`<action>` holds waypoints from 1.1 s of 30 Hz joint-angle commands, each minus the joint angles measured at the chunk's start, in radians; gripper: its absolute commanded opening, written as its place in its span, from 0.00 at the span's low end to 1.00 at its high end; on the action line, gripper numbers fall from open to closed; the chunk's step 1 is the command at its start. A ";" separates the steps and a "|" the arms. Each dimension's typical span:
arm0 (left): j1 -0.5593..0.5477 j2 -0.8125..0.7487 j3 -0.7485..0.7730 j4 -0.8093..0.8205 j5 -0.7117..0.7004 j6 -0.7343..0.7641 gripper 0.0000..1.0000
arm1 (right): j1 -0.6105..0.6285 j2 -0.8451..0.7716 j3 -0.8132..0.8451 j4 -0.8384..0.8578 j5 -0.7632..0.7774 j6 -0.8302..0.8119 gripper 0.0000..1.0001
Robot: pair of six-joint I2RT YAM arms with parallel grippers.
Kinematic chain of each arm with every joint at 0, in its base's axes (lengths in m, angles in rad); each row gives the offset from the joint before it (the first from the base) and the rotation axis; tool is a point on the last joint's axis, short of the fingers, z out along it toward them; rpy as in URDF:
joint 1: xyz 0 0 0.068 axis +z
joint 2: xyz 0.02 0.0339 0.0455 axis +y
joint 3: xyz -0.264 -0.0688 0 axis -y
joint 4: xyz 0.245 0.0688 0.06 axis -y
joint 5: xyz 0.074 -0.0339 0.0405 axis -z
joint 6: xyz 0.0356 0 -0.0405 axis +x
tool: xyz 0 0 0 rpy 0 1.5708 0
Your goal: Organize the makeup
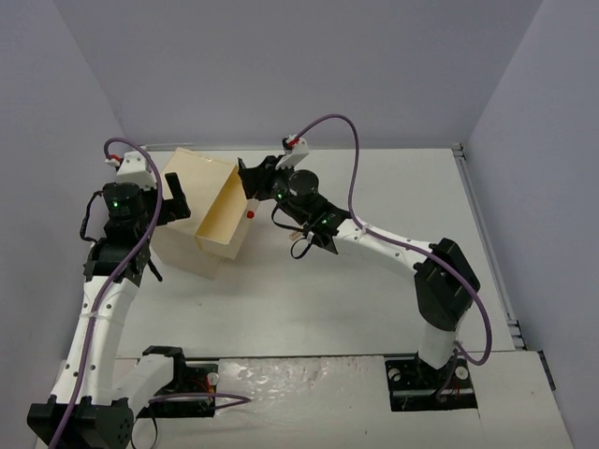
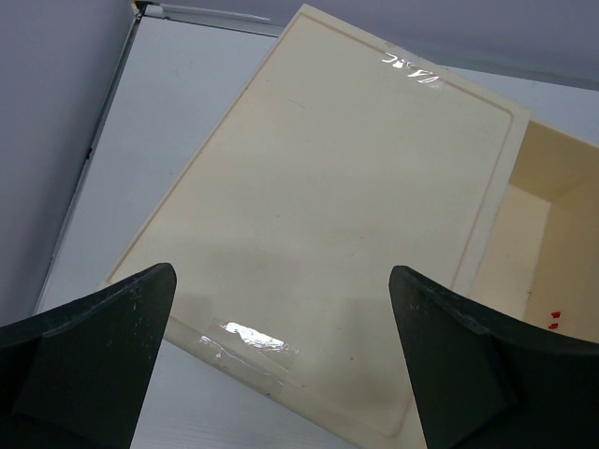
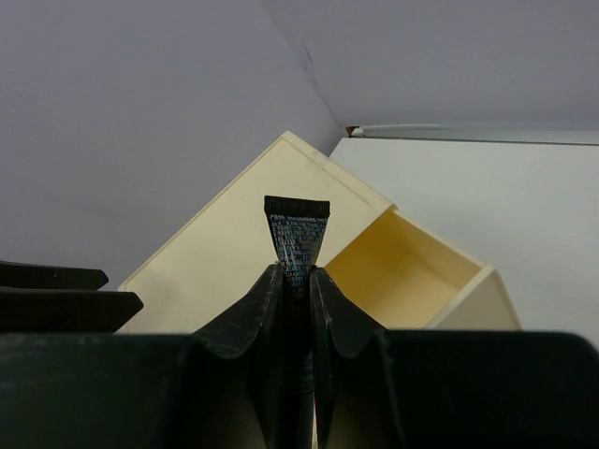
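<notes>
On the left of the table [image 1: 374, 299], your left gripper [image 2: 281, 281] hangs with its jaws spread wide and nothing between them, its two dark fingers [image 2: 94, 355] framing the flat pale panel of the beige wooden box [image 1: 220, 224]. Whether those fingers touch the box, you cannot tell from any view. Two shiny tape patches [image 2: 248, 337] glint on that panel, one near and one far. At the right edge of the left wrist view the box's open side shows only a slice of its inside, with small red marks [image 2: 554, 318] just above the right finger and too small to make out.

From above, the box stands tilted at the far left of the table, a red knob [image 1: 251, 213] on its right edge.

Just right of the box, your right gripper [image 3: 297, 273] is clamped on the black tube [image 3: 297, 234], raised above the box's open side. The tube's flat crimped end stands up between the fingertips; its lower part is hidden between the fingers, and from above the wrist covers the tube entirely.
</notes>
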 commanded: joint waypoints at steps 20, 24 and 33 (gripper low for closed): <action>0.005 -0.003 0.029 0.053 0.017 -0.005 0.97 | 0.063 -0.058 0.064 -0.021 0.242 -0.210 0.54; 0.004 -0.002 0.031 0.050 0.018 -0.004 0.97 | 0.038 -0.103 0.002 -0.094 0.377 -0.258 0.57; 0.005 0.007 0.038 0.043 0.022 -0.006 0.97 | -0.133 -0.151 -0.179 -0.240 0.366 -0.137 0.58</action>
